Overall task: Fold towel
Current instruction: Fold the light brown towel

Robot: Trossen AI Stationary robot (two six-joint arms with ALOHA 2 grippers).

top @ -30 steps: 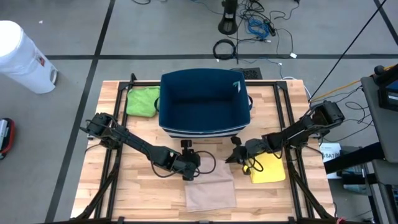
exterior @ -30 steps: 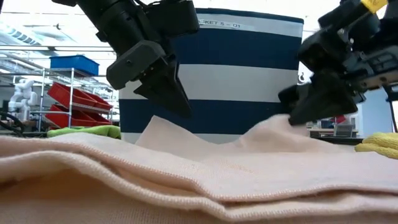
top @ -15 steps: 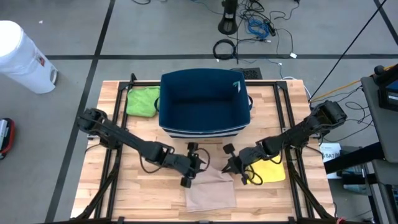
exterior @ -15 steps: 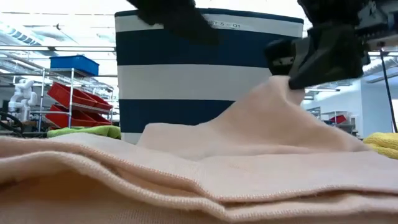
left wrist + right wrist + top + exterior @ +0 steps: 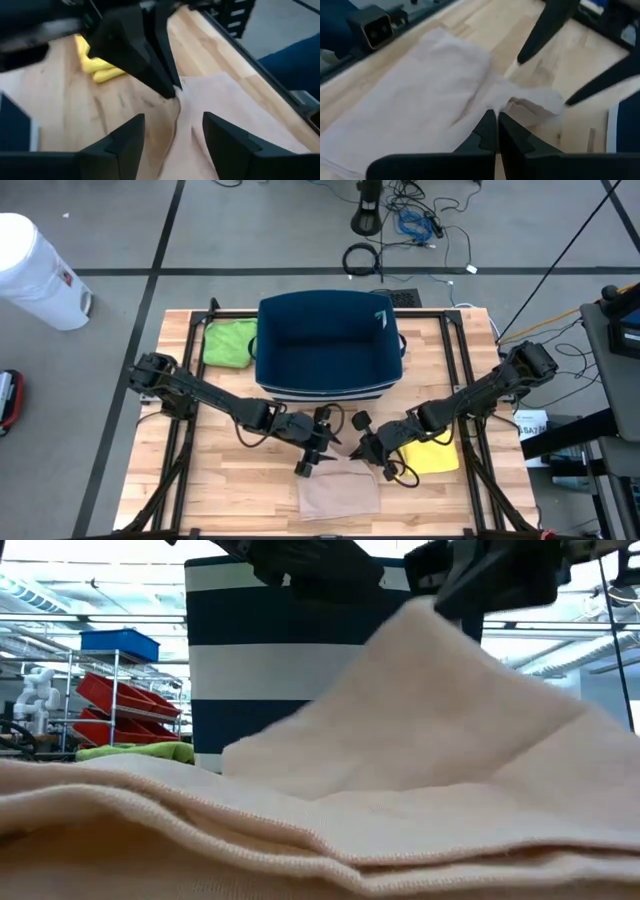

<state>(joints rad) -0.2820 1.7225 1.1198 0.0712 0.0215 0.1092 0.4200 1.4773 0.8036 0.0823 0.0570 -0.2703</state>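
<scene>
**Towel corner lifted between 2 grippers**

We see 1 beige towel (image 5: pixel 340 490) lying on the wooden table (image 5: pixel 200 480), at its front edge, in front of the navy striped basket (image 5: pixel 330 345). The right gripper (image 5: pixel 362 450) sits at the towel's back edge with its fingers pinched together on a corner of the cloth; in the low view that corner (image 5: pixel 440 660) rises in a peak above the flat folded layers. The left gripper (image 5: pixel 318 448) is just beside it, over the same back edge, its 2 fingers (image 5: pixel 125 145) spread apart with the towel beneath the gap and not gripped.

We count 3 cloths in all: the beige towel, 1 green cloth (image 5: pixel 230 342) left of the basket, and 1 yellow cloth (image 5: pixel 435 455) under the right arm. There is 1 basket and 1 white bin (image 5: pixel 35 270) on the floor.
</scene>
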